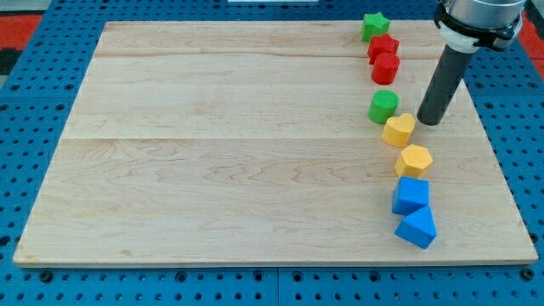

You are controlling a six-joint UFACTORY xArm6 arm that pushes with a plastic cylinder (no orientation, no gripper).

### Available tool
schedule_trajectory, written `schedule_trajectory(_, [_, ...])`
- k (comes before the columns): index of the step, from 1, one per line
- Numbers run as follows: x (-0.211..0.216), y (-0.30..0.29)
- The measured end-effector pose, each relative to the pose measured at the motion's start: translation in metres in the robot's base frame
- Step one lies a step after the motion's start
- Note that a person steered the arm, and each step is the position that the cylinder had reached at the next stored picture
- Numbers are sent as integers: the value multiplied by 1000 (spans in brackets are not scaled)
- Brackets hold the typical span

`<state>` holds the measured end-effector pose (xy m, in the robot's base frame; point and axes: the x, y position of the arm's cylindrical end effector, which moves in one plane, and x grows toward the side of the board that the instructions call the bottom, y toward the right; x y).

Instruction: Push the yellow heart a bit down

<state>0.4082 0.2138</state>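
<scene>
The yellow heart [398, 129] lies on the wooden board [238, 144] at the view's right. My tip [427, 122] stands just to the right of it and slightly above, close to its upper right edge; whether it touches is unclear. A green cylinder [383, 106] sits right above and left of the heart, nearly touching it. A yellow hexagon [414, 160] lies just below the heart.
A green star [375, 25] sits at the top right, with two red blocks [384, 58] below it. Two blue blocks [411, 195] [416, 227] lie below the yellow hexagon. The board's right edge is near the tip.
</scene>
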Motion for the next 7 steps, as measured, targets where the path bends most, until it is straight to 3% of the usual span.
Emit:
schedule_trajectory(6, [0, -49])
schedule_trajectory(7, [18, -46])
